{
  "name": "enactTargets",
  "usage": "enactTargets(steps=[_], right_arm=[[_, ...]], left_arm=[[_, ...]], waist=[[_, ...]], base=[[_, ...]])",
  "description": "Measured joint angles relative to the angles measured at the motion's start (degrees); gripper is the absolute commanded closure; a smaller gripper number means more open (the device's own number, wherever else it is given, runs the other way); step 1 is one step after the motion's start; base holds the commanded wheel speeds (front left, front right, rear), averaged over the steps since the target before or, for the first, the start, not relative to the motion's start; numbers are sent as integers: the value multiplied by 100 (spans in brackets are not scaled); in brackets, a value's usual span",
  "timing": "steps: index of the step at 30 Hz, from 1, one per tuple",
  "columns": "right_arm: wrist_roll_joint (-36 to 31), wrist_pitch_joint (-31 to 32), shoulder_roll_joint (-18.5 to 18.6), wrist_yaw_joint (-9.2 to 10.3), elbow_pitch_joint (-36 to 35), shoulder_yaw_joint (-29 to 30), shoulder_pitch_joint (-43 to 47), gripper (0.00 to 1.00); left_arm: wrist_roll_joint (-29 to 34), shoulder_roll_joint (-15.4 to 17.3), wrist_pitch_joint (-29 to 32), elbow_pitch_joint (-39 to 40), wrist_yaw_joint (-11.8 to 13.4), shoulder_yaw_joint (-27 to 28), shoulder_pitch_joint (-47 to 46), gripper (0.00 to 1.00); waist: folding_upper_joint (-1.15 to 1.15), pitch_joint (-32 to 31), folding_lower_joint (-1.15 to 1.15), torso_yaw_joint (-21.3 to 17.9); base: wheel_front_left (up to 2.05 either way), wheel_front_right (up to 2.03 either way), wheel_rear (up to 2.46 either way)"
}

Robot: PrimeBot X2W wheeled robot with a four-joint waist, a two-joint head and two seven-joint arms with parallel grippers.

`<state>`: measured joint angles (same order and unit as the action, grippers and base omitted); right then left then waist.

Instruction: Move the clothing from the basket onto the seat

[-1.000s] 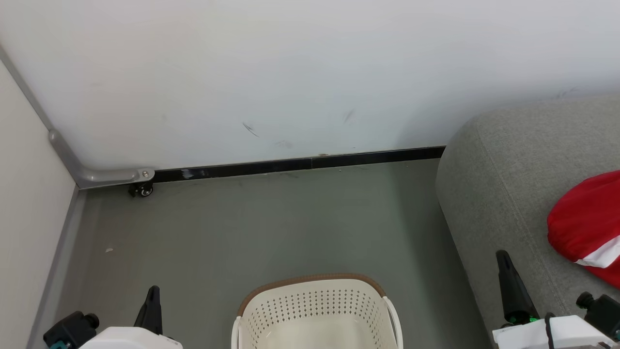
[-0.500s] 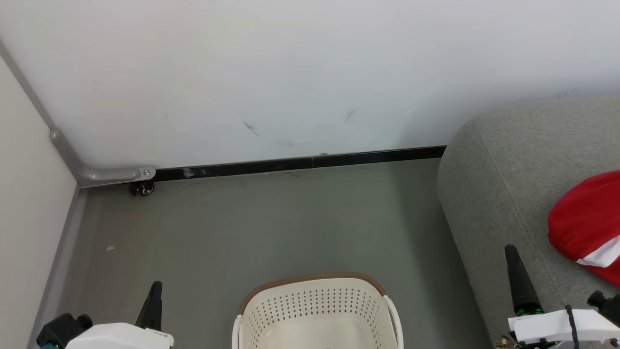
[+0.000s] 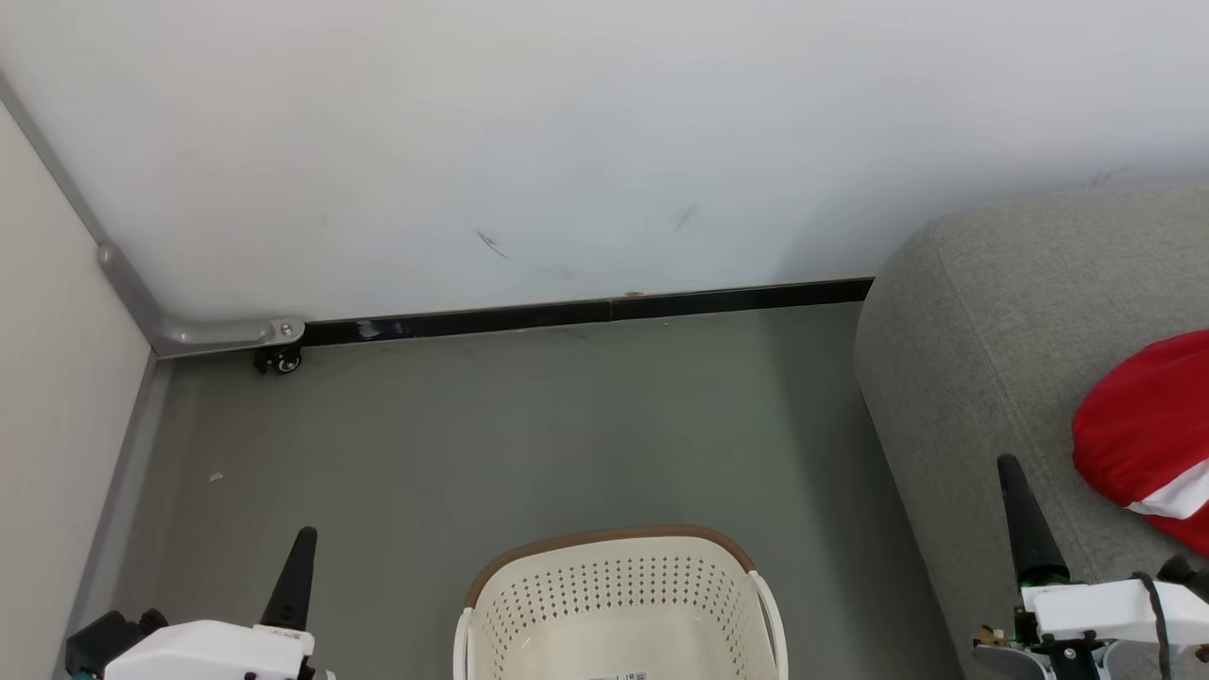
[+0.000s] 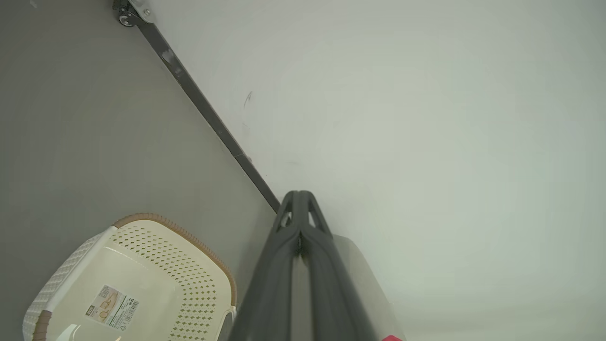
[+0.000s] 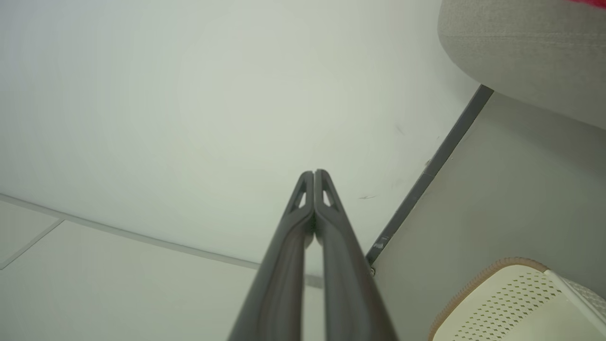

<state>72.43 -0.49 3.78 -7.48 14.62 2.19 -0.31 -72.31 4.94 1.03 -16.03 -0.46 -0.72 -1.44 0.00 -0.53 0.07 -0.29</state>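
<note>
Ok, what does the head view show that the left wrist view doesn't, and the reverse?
Head view extra: the right pincer beside the seat, and the white stripe on the clothing. Left wrist view extra: the left pincer seen pressed shut at its tips, and the sticker in full inside the basket. Shared: basket, grey floor, black skirting, caster.

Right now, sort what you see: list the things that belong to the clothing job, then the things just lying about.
Job: red clothing, lying on the grey sofa; cream laundry basket, on the floor; left gripper and right gripper, both shut.
Lying about: small caster wheel; black baseboard; pale scrap on the floor.
</note>
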Motion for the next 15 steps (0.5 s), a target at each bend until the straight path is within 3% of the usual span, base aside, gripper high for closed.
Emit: enactTargets(steps=[15], right_arm=[[1343,203,36,0,19,113,-131,100]], left_arm=[[-1179,-156,309,4,-366,330,-113,100]], waist=[[0,46,-4,18]], base=[[0,0,0]])
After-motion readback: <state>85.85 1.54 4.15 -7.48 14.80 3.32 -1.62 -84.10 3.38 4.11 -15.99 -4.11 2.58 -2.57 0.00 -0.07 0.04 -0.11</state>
